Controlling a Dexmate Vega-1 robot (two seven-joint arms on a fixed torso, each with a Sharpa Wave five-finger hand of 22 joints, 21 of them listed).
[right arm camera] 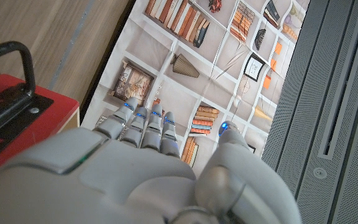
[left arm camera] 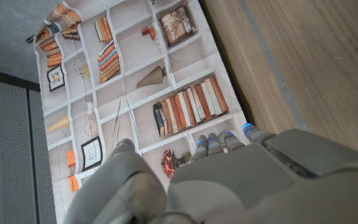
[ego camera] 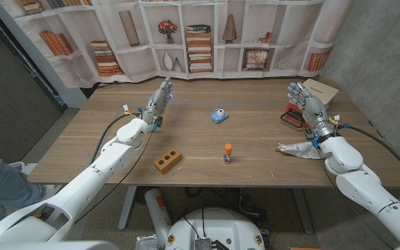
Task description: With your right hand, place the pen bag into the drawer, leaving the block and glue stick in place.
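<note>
While the right hand (ego camera: pixel 307 105) hovers near the table's right edge with its fingers spread and nothing in them, a toy camera (ego camera: pixel 219 116) lies well apart from it, near the middle of the table (ego camera: pixel 255 142) and a little toward the far edge. It is a small blue one with a round pale lens. The drawer (ego camera: pixel 292 117), a red box with a black handle, sits just beside the right hand, partly hidden behind it; whether it stands open enough to take the bag I cannot tell. A crumpled pale cloth (ego camera: pixel 298 148) lies by the right wrist near the front right corner.

The glue stick (ego camera: pixel 228 153) stands upright between the toy camera and the front edge, and the brick-coloured block (ego camera: pixel 167 161) lies further toward the front left. The main risk, as I judge it, is the reach: a low sweep across from the right could clip the slender glue stick and topple it. A soft, small bag may also slip from a loose pinch on the way back. The left hand (ego camera: pixel 159 101) hangs near the far left part of the table, fingers extended, holding nothing.
</note>
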